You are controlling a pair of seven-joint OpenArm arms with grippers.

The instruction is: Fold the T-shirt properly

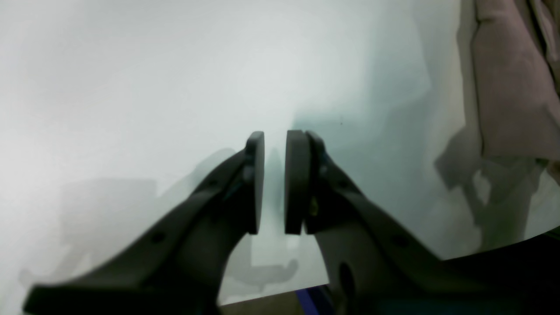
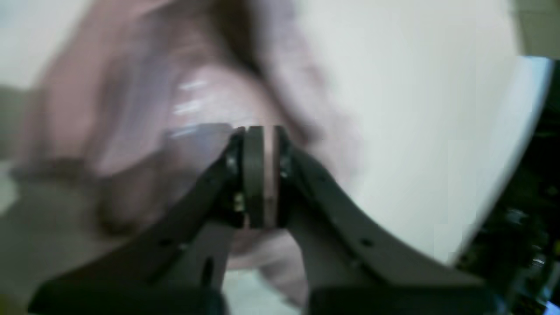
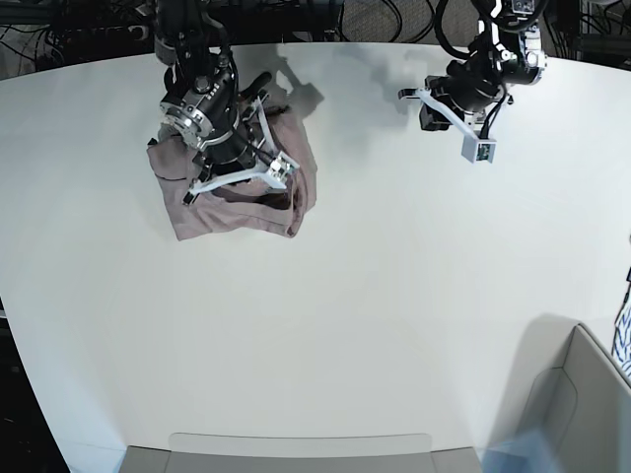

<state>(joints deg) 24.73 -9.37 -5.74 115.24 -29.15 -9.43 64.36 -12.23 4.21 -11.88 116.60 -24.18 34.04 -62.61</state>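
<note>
The dusty-pink T-shirt [image 3: 237, 212] lies bunched at the table's far left in the base view, under my right arm. My right gripper [image 3: 258, 99] is nearly shut and empty, well above the T-shirt [image 2: 131, 100]; in the blurred right wrist view pink cloth shows beyond its pads [image 2: 262, 131]. My left gripper [image 3: 431, 106] hangs over bare table at the far right, well apart from the shirt. Its pads [image 1: 275, 135] stand a narrow gap apart with nothing between them. The shirt's edge [image 1: 512, 87] shows at the upper right of the left wrist view.
The white table [image 3: 345, 325] fills the base view. A grey bin [image 3: 582, 404] stands at the front right corner, and a flat grey piece [image 3: 296, 453] lies at the front edge. Cables and dark gear line the far edge [image 3: 394, 20].
</note>
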